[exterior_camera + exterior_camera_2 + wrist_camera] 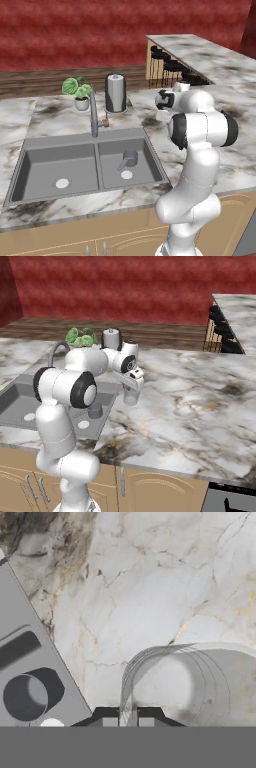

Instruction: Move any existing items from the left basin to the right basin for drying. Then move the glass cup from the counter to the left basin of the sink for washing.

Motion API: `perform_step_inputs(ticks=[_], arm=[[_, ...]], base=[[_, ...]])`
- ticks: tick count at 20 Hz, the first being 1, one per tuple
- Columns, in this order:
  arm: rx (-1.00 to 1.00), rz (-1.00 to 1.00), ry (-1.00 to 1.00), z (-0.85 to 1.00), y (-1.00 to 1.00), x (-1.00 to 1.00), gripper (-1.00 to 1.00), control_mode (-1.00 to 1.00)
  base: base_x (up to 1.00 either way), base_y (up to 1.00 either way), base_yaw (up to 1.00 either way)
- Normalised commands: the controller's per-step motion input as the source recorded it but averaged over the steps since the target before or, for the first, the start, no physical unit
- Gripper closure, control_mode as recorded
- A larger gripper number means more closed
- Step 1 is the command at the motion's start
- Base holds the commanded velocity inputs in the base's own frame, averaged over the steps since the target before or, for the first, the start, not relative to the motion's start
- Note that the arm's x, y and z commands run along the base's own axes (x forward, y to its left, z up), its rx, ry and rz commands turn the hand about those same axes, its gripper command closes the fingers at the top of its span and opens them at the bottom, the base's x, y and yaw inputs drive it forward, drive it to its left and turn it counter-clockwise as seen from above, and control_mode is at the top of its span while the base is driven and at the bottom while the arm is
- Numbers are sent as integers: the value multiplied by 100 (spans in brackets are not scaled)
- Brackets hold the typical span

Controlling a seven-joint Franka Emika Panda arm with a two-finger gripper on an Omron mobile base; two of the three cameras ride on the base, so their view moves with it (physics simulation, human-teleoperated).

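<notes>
**Hand view: our fingers pinch the glass cup's rim on the counter**

Hand view puts our gripper at the bottom edge, its two dark tips drawn close together on either side of the thin wall of the glass cup. We are clamped on that rim. The cup is a pale, see-through cylinder seen from above against the marble counter, just beside the sink's right edge.

From the right base view we see the gripper pointing down over the glass cup, which is on the counter by the sink's back right corner.

From the left base view the dark grey cup sits in the right basin, near its back wall, handle pointing toward the divider, above the round white drain. The left basin holds its own white drain. At the sink's back edge stand the tap, a potted plant and a steel canister.
</notes>
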Motion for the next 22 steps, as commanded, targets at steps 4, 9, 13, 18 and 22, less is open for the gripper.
perform_step_inputs(ticks=[4, 9, 13, 18, 22], arm=[[-4, 0, 0, 62, 31, -3, 100, -100], [-3, 0, 0, 46, 39, -15, 100, -100], [-3, 0, 0, 24, 49, -28, 100, -100], [-3, 0, 0, 5, 56, -32, 100, -100], [-2, 0, 0, 1, 59, -37, 100, -100]], base=[[0, 0, 0], [0, 0, 0], [0, 0, 0], [0, 0, 0], [0, 0, 0]])
